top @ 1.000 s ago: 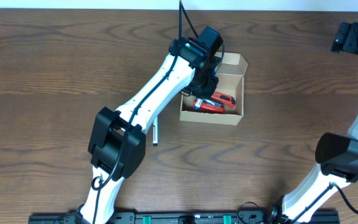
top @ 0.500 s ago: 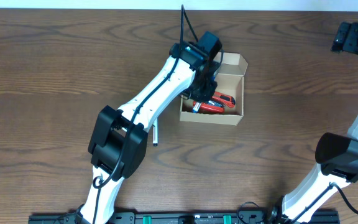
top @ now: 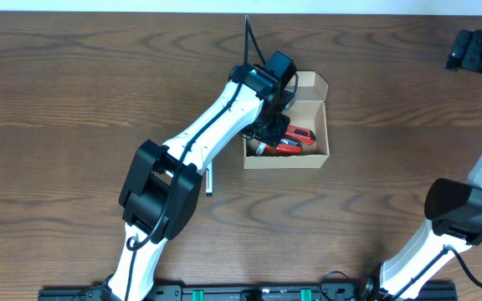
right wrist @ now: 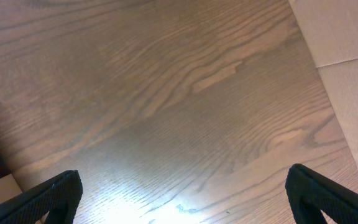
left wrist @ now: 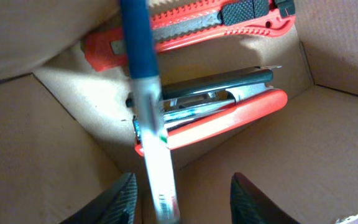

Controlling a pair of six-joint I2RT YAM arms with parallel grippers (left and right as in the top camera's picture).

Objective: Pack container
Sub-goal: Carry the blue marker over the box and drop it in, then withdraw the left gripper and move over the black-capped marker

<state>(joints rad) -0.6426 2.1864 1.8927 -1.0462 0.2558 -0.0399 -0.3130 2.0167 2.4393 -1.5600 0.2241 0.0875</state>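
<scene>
The container (top: 287, 160) is a plain tan cardboard box lying in the far half of the table (top: 74, 100), about midway between its left and right edges. Its flap lid (top: 312, 82) is folded back toward the far edge. Inside lie a red utility knife (left wrist: 191, 25) and a red-handled hand tool (left wrist: 229, 109) with metal parts whose kind is hard to make out. A blue and clear pen (left wrist: 146, 106) stands blurred above them, its lower end cut off.

The left claw (left wrist: 185, 198) hangs inside the box, released, its fingers wider apart than the pen between them. From overhead the left arm covers the box's left part.

A thin pale stick (top: 208, 180) lies on the table nearer the front, left of the box. The right claw (right wrist: 182, 186) is spread wide over bare wood near the far right corner.
</scene>
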